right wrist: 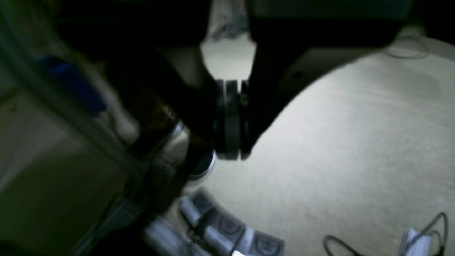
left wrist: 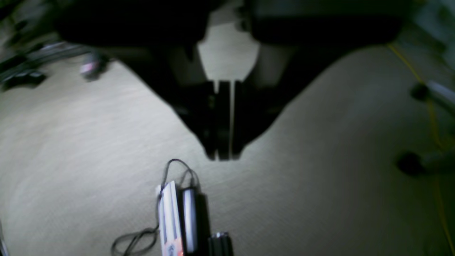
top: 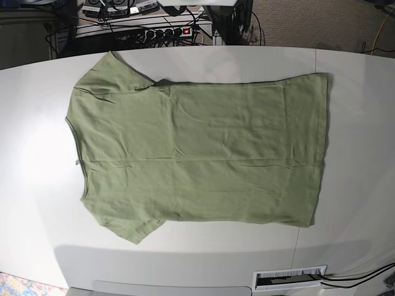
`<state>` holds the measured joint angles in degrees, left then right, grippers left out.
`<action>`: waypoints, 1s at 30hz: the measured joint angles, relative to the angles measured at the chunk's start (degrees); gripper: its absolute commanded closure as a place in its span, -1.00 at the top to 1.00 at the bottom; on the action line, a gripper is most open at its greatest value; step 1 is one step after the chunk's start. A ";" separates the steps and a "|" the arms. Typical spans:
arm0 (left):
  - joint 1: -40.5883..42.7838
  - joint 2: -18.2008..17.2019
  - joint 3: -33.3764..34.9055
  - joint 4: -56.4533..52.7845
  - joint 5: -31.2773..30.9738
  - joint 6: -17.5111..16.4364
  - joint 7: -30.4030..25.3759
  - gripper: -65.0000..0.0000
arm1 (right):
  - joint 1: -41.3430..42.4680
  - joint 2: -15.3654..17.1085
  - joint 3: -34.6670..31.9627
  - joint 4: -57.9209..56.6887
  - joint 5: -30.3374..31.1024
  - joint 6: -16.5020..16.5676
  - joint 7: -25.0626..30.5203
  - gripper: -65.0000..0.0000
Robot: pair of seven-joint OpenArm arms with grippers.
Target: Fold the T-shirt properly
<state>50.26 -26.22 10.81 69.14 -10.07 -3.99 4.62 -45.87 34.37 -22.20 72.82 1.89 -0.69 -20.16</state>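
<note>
Green cloth fills the base view: the T-shirt [top: 197, 148] lies spread flat across the white table [top: 358, 135], neckline toward that view's left, hem toward its right, neither arm reaching over it. Only the wrist cameras show the grippers. Both the left gripper [left wrist: 223, 156] and right gripper [right wrist: 233, 155] hang clenched and empty over pale carpet [left wrist: 320, 149], away from the shirt.

The sage-green T-shirt [top: 197, 154] in front of me lies spread flat and unfolded on the white counter [top: 37, 185], faintly wrinkled, collar end toward my right arm's side, hem opposite.
</note>
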 measured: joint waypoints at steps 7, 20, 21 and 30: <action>8.11 -2.23 -1.53 11.87 11.93 7.23 -0.28 -1.00 | -7.32 2.75 4.11 12.04 -6.12 -4.24 -2.19 -1.00; 19.54 -4.90 -14.21 35.69 20.59 10.29 -0.26 -1.00 | -21.07 4.68 19.61 31.95 -16.02 -4.15 -2.82 -1.00; 20.41 -5.20 -15.04 37.64 20.63 10.25 -0.13 -1.00 | -21.84 5.33 20.00 33.46 -17.11 -4.20 -3.28 -1.00; 22.29 -6.58 -17.00 53.35 24.85 10.08 6.27 -1.00 | -24.30 6.88 20.81 44.15 -23.21 -8.13 -8.57 -1.00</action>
<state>72.55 -32.80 -6.20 122.50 14.79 6.09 10.90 -70.17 41.25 -1.39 116.97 -21.32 -8.82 -28.73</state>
